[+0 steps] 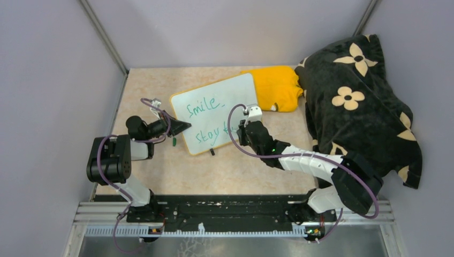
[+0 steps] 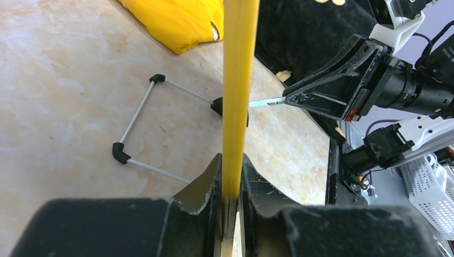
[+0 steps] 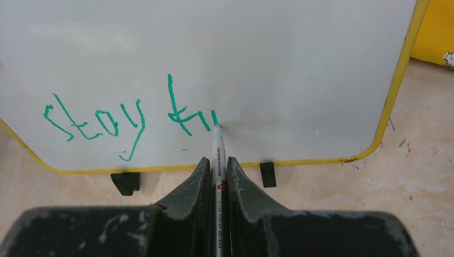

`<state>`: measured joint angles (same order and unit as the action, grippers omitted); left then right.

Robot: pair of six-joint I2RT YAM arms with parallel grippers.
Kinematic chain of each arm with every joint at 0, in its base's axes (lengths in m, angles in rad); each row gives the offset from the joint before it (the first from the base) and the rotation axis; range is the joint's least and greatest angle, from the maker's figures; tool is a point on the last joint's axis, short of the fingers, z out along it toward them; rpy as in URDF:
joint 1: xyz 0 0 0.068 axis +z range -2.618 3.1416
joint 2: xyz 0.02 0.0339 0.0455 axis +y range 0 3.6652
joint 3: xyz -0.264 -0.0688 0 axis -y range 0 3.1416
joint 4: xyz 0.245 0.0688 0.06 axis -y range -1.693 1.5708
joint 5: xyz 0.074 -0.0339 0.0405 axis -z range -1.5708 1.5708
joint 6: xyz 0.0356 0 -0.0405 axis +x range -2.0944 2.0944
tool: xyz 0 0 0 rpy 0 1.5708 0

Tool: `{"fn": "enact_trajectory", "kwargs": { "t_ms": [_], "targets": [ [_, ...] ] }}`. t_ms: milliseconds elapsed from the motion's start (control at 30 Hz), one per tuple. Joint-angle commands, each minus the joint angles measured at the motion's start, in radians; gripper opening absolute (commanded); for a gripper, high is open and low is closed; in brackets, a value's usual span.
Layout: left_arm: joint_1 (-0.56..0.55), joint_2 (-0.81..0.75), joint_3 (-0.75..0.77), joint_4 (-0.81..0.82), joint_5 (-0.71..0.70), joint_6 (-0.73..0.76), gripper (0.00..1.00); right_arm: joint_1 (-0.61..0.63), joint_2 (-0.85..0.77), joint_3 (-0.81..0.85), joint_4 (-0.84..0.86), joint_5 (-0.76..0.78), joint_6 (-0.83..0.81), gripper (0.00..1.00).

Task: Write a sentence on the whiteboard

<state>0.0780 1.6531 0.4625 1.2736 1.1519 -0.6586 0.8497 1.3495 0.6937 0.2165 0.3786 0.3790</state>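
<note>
The left tool (image 2: pixel 231 167) clamps the board (image 3: pixel 278 59) by its yellow rim, while the right tool (image 3: pixel 218 167) clamps a marker (image 3: pixel 218 147), its tip touching the board after the green words (image 3: pixel 101 122).

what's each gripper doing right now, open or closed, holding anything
Left gripper: closed, clamping the whiteboard by its yellow edge.
Right gripper: closed, holding the marker, tip on the whiteboard.

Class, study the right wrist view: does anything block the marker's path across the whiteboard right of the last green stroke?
Nothing visible does. The marker tip touches the whiteboard, and the surface to its right is bare white up to the yellow rim.
</note>
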Motion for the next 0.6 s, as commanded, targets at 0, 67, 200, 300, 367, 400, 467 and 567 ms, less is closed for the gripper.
{"fn": "enact_trajectory", "kwargs": {
  "t_ms": [0,67,200,300,367,400,467,567],
  "targets": [
    [-0.014,-0.004,0.019,-0.003,0.015,0.017,0.20,-0.009,-0.018,-0.003,0.026,-0.003,0.013,0.00],
    [-0.014,-0.004,0.019,-0.002,0.015,0.018,0.20,-0.010,-0.015,0.002,0.025,-0.003,0.013,0.00],
    [-0.013,-0.002,0.019,-0.002,0.016,0.018,0.20,-0.009,-0.012,0.023,0.024,0.003,0.009,0.00],
    [-0.014,-0.002,0.019,-0.002,0.016,0.019,0.20,-0.009,-0.008,0.045,0.022,0.005,0.001,0.00],
    [-0.014,-0.003,0.019,-0.002,0.016,0.017,0.20,-0.010,-0.004,0.058,0.021,0.006,-0.004,0.00],
    [-0.014,-0.004,0.019,-0.002,0.016,0.017,0.20,-0.009,-0.002,0.063,0.020,0.006,-0.006,0.00],
    [-0.014,-0.003,0.019,-0.002,0.016,0.018,0.20,-0.010,0.001,0.071,0.020,0.008,-0.009,0.00],
    [-0.014,-0.004,0.019,-0.002,0.016,0.017,0.20,-0.011,0.006,0.077,0.018,0.010,-0.010,0.00]
  ]
}}
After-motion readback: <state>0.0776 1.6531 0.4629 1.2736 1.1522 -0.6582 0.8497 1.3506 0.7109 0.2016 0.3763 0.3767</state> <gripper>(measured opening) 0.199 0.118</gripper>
